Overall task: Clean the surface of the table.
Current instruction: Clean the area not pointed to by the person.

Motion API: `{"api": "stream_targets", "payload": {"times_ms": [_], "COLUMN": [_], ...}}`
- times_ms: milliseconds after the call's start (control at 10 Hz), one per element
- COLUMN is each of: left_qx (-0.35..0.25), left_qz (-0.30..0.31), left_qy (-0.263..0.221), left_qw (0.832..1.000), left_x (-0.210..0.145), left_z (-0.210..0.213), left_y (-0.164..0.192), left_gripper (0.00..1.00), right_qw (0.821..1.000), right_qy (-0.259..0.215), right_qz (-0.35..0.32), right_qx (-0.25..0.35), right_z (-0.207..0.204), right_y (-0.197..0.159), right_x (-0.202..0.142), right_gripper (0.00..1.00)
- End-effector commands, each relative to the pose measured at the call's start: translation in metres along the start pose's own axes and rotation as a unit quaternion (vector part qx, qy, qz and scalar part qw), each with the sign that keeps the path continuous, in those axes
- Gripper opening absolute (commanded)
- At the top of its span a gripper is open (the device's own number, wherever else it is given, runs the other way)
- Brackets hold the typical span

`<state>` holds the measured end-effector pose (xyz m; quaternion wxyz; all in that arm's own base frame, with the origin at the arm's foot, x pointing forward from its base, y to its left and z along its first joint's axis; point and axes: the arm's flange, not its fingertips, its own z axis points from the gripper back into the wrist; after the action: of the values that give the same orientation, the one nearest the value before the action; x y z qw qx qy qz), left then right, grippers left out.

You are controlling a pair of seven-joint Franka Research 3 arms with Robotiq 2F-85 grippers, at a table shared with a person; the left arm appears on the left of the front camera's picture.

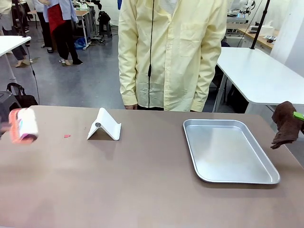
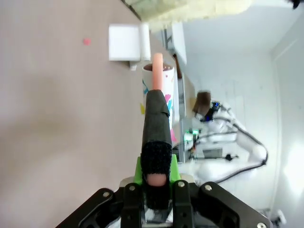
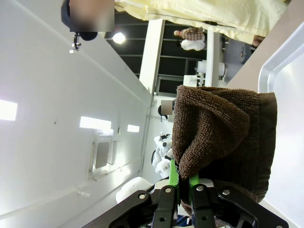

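In the front view the left arm is cut off by the picture's edge, and the roller (image 1: 26, 126) it carries is a pink-and-white blur over the left end of the table (image 1: 142, 190). Whether the roller touches the top cannot be told. The left wrist view is clearer: the left gripper (image 2: 156, 167) has its jaws clamped tight on the roller's black wrapped handle, and the roll points away from the wrist over the brown top.

A small red scrap (image 1: 67, 136) lies on the table just right of the roller. Next comes a white folded stand (image 1: 105, 126), with a person (image 1: 171, 52) in a yellow coat behind it at the far side. The tray (image 1: 237, 181) sits right of the middle.

At the table's right edge, the right gripper (image 3: 183, 183) is almost wholly out of the front view. There only a green pad shows above a brown cloth (image 3: 218, 128). In its wrist view the jaws are pinched closed on a fold of the cloth. The cloth hangs bunched beside the tray, clear of it.
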<state>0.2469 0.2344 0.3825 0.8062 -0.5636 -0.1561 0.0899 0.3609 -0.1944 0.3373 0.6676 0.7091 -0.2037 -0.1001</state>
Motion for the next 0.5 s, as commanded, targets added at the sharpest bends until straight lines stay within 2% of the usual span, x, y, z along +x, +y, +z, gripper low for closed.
{"api": "stream_targets", "payload": {"times_ms": [0,200,400], "left_qx": [0.006,-0.012,0.007], "left_qz": [-0.007,0.014,0.018], "left_qy": [0.01,0.019,0.012], "left_qw": [1.0,1.0,1.0], "left_x": [-0.011,-0.015,-0.027], "left_z": [0.045,0.052,0.052], "left_y": [0.027,0.043,0.037], "left_gripper": [0.22,0.22,0.22], "right_qw": [1.0,1.0,1.0], "right_qy": [0.002,0.002,0.002], "right_qz": [0.003,0.003,0.003], "right_qx": [0.003,0.003,0.003], "right_z": [0.001,0.001,0.001], "right_y": [0.004,0.004,0.004], "right_x": [-0.001,-0.001,-0.001], "right_gripper": [0.09,0.09,0.09]}}
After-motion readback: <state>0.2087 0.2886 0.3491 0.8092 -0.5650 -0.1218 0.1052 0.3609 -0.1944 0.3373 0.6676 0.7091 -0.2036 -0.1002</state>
